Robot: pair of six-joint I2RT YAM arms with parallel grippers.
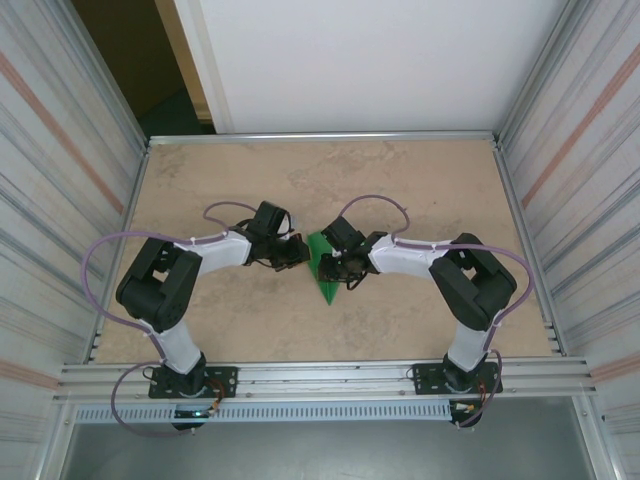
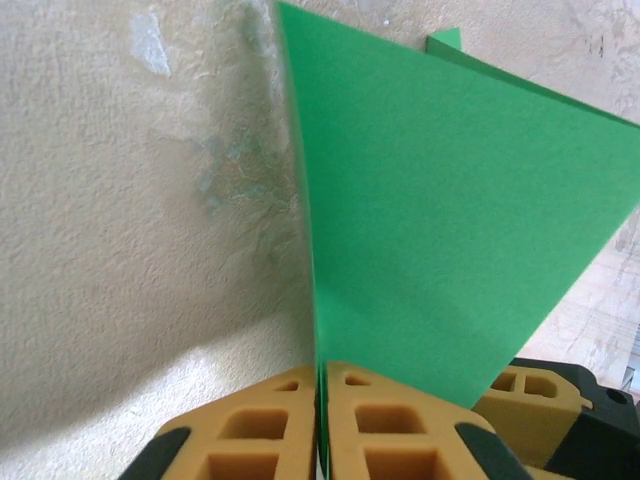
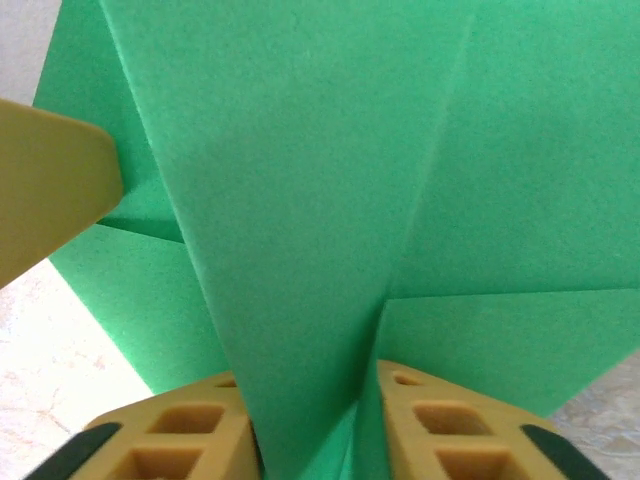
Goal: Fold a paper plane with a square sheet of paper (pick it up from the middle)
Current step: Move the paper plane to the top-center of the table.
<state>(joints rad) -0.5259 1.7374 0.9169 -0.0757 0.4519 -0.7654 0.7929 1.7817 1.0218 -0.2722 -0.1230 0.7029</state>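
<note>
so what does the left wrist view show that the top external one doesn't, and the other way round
Left wrist, not top: the left gripper with its pads pressed together on the near edge of the green paper, which rises from them with a sharp folded edge; the table surface texture up close.
Top, not left wrist: the left arm and right arm whole, bent inward from the near edge; the right gripper at the paper's other side; the paper's pointed tip aimed toward the bases.
Both: the green paper, the left gripper at it, the beige table.

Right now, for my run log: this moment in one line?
paper: folded, between hands | left hand: shut on paper | right hand: astride paper, grip unclear
</note>
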